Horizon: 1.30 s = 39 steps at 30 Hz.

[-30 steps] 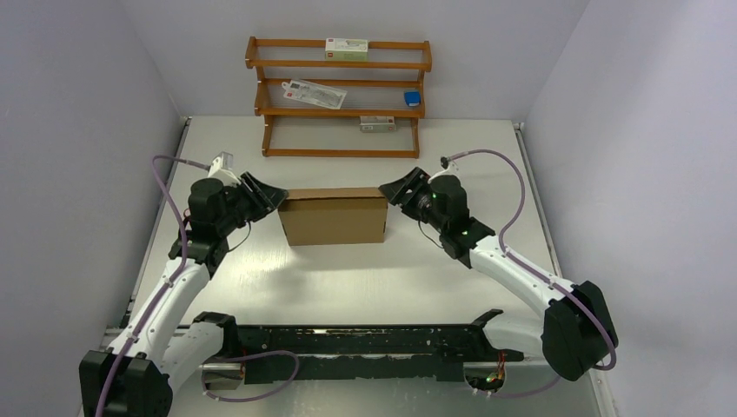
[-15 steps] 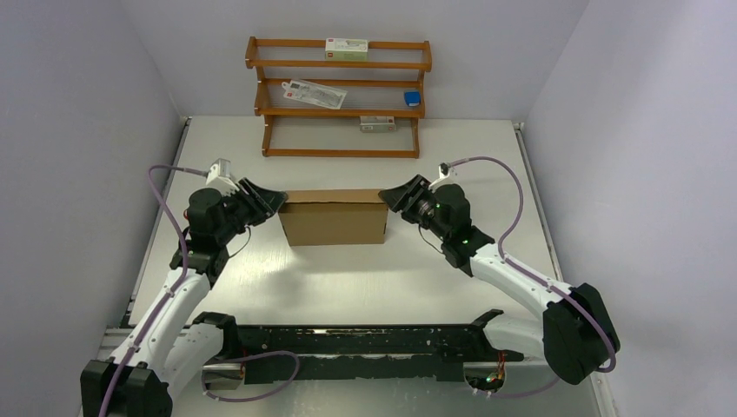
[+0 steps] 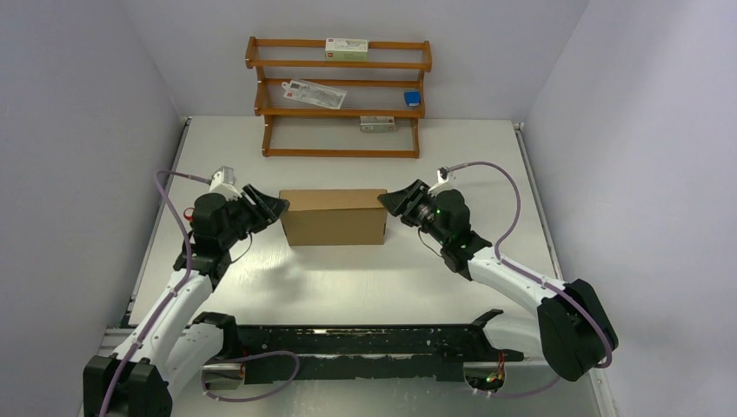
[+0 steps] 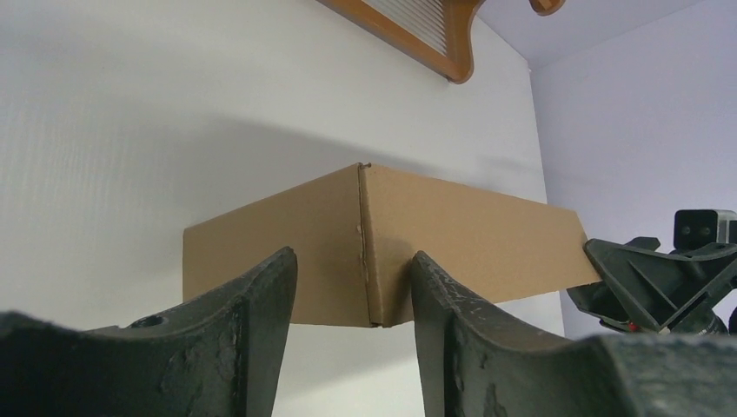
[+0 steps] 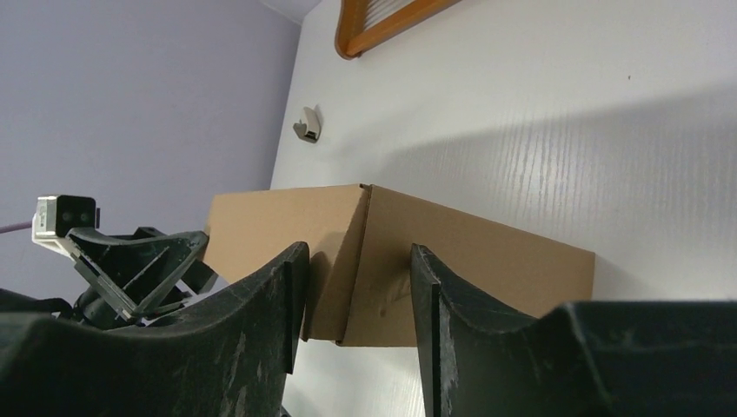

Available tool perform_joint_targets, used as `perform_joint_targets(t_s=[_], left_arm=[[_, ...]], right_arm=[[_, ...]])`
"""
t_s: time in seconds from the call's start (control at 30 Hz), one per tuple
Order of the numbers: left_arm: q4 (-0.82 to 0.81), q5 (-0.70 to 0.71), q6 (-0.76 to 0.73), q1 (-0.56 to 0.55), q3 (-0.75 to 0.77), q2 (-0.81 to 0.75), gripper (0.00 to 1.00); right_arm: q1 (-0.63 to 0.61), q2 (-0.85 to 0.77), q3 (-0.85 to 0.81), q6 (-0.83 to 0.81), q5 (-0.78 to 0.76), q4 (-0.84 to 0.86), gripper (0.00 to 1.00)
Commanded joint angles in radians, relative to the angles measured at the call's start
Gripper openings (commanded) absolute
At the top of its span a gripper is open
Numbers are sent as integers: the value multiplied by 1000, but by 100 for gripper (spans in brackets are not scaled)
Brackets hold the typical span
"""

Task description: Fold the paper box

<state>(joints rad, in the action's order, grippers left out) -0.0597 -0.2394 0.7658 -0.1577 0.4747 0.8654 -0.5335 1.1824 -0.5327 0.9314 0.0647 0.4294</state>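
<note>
**Box shut up, a hand at each end**

The box (image 3: 335, 217) stands in the middle of the table (image 3: 365, 278) as a plain brown block, and its far side is hidden. From above, the left hand (image 3: 271, 207) and the right hand (image 3: 389, 200) sit at its two ends, but whether they touch it is hard to judge. Only the wrist views show each hand's fingers spread wide, framing a corner and holding nothing.
</note>
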Motion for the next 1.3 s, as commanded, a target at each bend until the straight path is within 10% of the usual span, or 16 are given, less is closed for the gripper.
perform_joint_targets(t_s=[0.0, 1.27], left_arm=[[165, 41, -54, 7, -58, 34, 53], [-165, -236, 102, 117, -216, 205, 29]], right_arm=[[3, 30, 47, -37, 20, -53, 48], [125, 256, 318, -61, 244, 230, 17]])
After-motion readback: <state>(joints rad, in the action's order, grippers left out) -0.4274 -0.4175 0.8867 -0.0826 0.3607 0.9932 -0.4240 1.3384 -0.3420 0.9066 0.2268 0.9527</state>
